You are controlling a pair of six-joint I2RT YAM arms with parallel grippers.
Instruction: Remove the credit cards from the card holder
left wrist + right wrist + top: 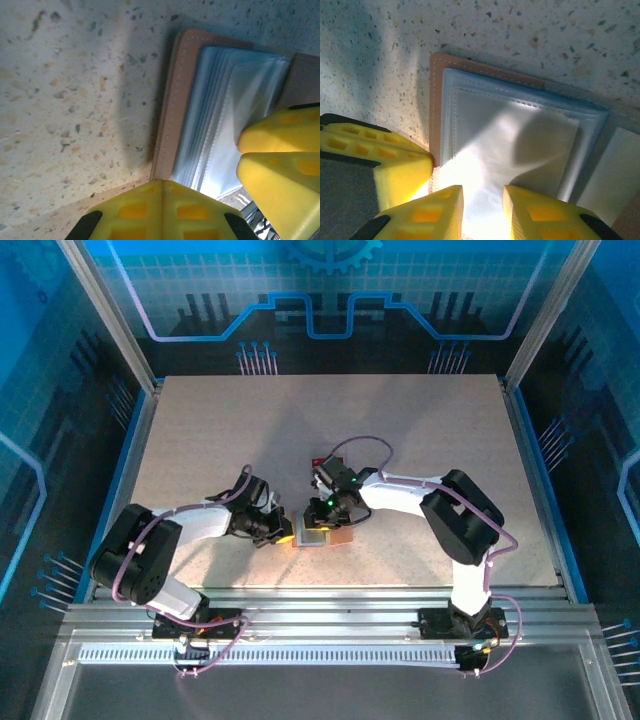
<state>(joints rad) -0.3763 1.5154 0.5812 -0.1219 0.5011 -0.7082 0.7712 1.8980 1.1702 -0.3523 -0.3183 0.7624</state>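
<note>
Card holder [318, 533]: open and flat on the table [200, 430], tan cover down, clear sleeves [510, 140] up, between the two grippers.

At the card holder's left near corner, the left gripper [162, 187]: fingers fully together, tips against the cover's edge. Pinching leather or merely pressing: cannot tell. Hold that corner down throughout the pull, to stop the card holder sliding or lifting.

Over the card holder's near edge, the right gripper [481, 195]: fingers [437, 215] parted by a narrow gap, nothing between them, the lit top sleeve below. Judged step in hand: getting into a sleeve for the credit cards. Any left under the cloudy plastic or none: cannot tell, and likewise the side of the sleeve mouth.

To do it well:
- Find the sleeve mouth before closing.
- Pinch a card's stiff edge, not the film.
- Draw it out along the sleeve, low and slow.
- Watch for sleeves fanning up together.
- Steer clear of the left gripper's finger, just beside the card holder's corner.
- Set the card down beyond the card holder's far edge, near the small red card [318, 461] apparently lying there.
</note>
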